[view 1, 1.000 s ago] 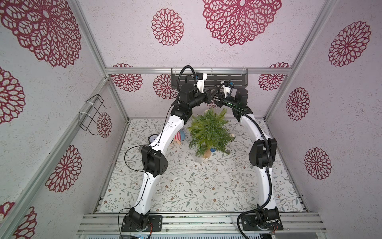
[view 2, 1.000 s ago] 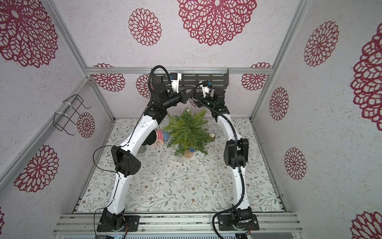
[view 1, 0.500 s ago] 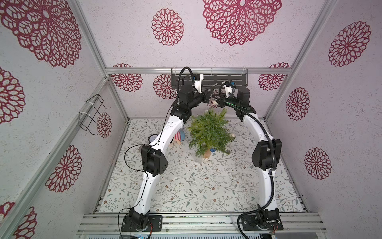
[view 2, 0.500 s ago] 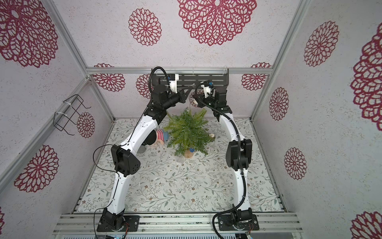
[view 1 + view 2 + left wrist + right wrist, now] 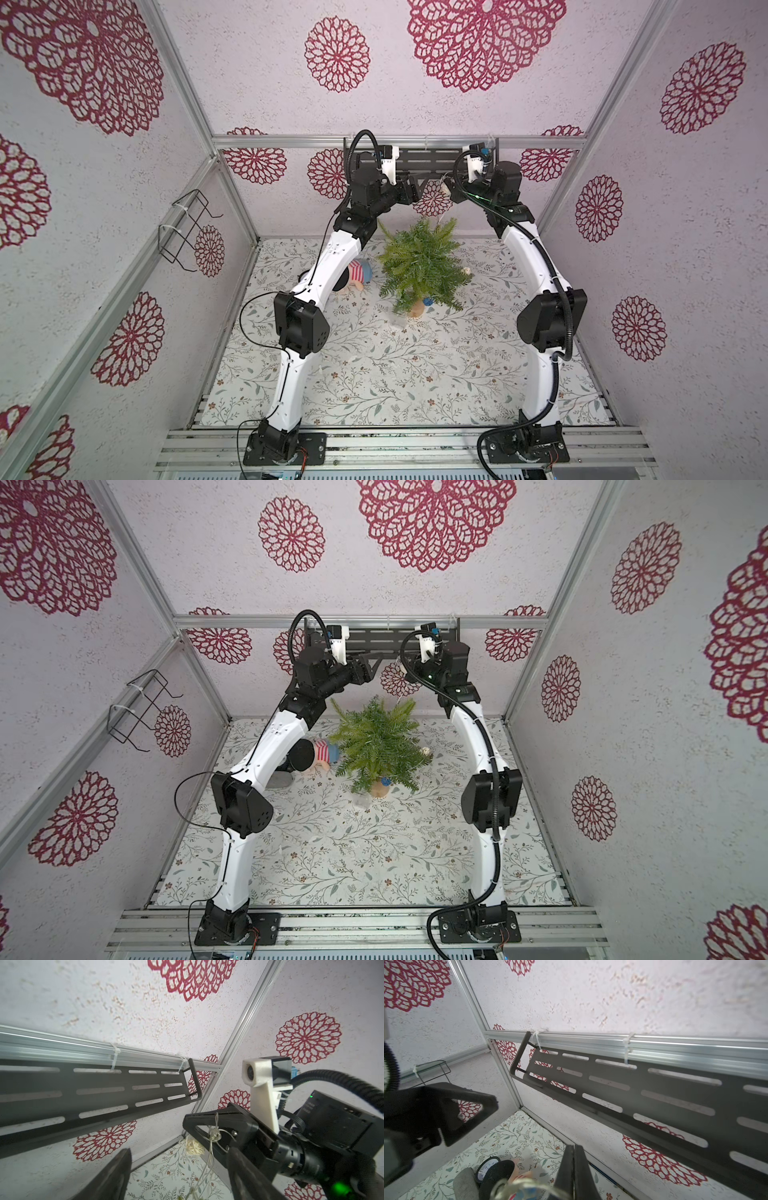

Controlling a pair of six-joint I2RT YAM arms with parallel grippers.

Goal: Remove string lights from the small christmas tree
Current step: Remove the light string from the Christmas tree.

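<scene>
In both top views the whole scene is being looked down on from high above its near edge, facing the back wall [image 5: 291,208], from well away; the counter [image 5: 374,374], the small christmas tree [image 5: 419,262] and the black slotted shelf [image 5: 428,160] are being shared, shifted only slightly sideways. The left wrist camera is being carried just behind the left end effector [image 5: 180,1174] and tilted up toward the shelf, close by, with the right end effector [image 5: 187,1124] and the string lights [image 5: 214,1136] being caught near the lens. The right wrist camera is being aimed the opposite way across the same shelf, the left end effector being taken in.
</scene>
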